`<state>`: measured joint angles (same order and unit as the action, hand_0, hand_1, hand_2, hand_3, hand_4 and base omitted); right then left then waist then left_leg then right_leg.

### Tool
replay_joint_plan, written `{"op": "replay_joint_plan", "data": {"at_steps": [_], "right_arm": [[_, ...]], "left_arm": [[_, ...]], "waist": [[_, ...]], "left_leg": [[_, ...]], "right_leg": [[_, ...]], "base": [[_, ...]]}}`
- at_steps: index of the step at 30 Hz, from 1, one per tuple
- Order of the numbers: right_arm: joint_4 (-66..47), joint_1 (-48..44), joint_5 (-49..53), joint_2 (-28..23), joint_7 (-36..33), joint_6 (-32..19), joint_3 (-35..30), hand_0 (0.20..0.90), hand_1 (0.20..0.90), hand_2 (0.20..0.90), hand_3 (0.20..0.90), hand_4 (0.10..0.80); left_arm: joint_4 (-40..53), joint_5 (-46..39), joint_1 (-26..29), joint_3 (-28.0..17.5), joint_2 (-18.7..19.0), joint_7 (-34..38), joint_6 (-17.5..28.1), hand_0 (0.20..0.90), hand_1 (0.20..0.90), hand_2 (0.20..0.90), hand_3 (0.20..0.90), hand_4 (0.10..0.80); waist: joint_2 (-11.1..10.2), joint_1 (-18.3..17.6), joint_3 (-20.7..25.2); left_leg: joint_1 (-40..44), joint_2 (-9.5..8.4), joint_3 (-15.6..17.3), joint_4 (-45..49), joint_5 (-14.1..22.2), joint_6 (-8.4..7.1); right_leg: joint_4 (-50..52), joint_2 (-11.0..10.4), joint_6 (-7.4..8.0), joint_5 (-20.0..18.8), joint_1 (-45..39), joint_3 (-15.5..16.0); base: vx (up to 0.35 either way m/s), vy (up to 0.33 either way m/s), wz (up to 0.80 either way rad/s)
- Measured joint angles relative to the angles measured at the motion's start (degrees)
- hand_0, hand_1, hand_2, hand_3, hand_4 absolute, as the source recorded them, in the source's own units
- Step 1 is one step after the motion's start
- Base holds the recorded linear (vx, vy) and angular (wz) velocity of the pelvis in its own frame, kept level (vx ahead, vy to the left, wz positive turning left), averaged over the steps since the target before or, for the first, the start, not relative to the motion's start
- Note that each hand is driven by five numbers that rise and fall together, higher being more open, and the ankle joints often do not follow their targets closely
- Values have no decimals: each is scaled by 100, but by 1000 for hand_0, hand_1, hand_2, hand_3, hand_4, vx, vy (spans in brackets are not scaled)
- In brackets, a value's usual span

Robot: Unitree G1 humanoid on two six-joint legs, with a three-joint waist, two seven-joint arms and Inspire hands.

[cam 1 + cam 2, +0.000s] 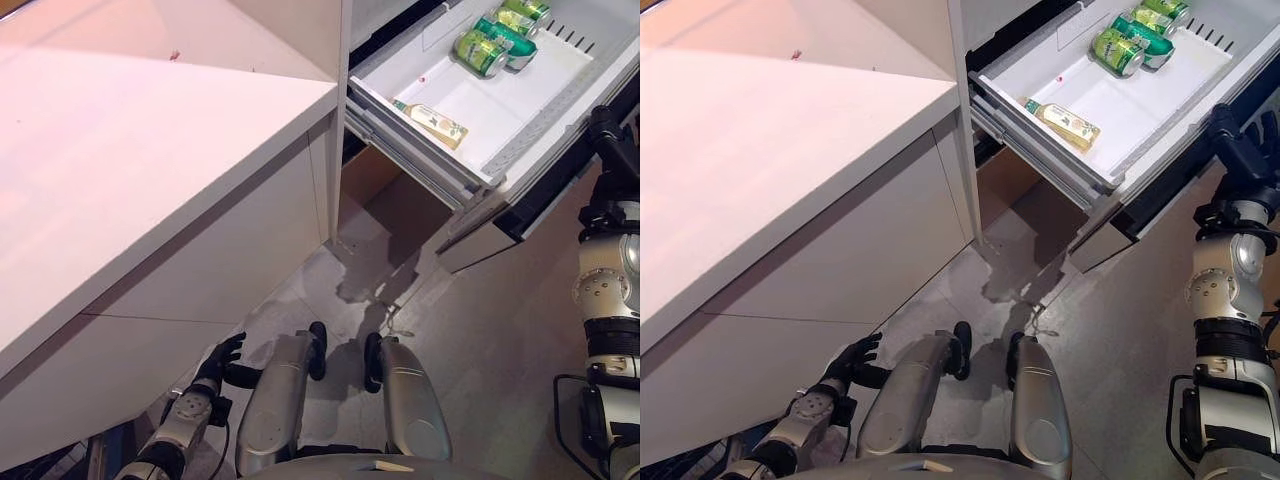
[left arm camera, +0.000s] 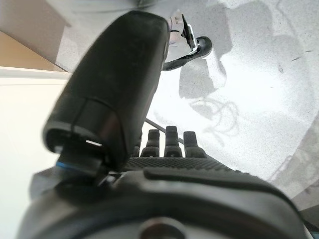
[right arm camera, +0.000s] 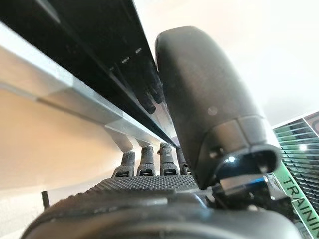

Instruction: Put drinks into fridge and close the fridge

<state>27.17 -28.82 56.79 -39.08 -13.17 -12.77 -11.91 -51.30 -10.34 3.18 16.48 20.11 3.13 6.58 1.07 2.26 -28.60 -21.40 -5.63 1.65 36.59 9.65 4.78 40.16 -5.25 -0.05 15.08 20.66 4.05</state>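
Green cans (image 1: pixel 497 38) and a bottle (image 1: pixel 432 122) lie in the open fridge drawer (image 1: pixel 1160 140), far right. The right hand (image 1: pixel 1246 150), fingers straight, presses its dark front; push squarely and steadily inward to shut it. The left hand (image 1: pixel 222 358) hangs relaxed, empty.

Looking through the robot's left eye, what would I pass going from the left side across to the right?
White counter → left hand, low by the cabinet → bottle lying in the open fridge drawer → green cans → right hand at the drawer's front.
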Motion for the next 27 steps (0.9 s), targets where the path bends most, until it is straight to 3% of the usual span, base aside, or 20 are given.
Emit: {"op": "replay_joint_plan", "data": {"at_steps": [6, 19, 27], "right_arm": [[163, -61, 72, 13, 284, 3, 41, 900, 900, 900, 900, 800], [687, -360, 175, 39, 611, 27, 204, 900, 900, 900, 900, 800], [730, -710, -19, 277, 460, -23, 926, 900, 900, 900, 900, 800]], "left_arm": [[2, -100, -20, 0, -83, -2, 22, 900, 900, 900, 900, 800], [-1, -100, -260, -147, -109, -16, 254, 900, 900, 900, 900, 800], [-13, -71, -459, -387, -108, -24, 250, 900, 900, 900, 900, 800]], "waist": [[34, 28, -16], [153, 591, 19], [341, 1000, 315]], "left_leg": [[161, -180, -336, -303, -184, -80], [909, -272, -1081, -1410, -633, -283], [1369, -301, -1346, -1928, -787, -240]], "right_leg": [[-162, -88, -20, -9, -218, 208], [-1128, -197, -119, -74, -1225, 1124], [-1666, -174, -114, -81, -1762, 1415]], "base": [[71, 51, 17], [99, 54, 33], [79, 26, 18]]}}
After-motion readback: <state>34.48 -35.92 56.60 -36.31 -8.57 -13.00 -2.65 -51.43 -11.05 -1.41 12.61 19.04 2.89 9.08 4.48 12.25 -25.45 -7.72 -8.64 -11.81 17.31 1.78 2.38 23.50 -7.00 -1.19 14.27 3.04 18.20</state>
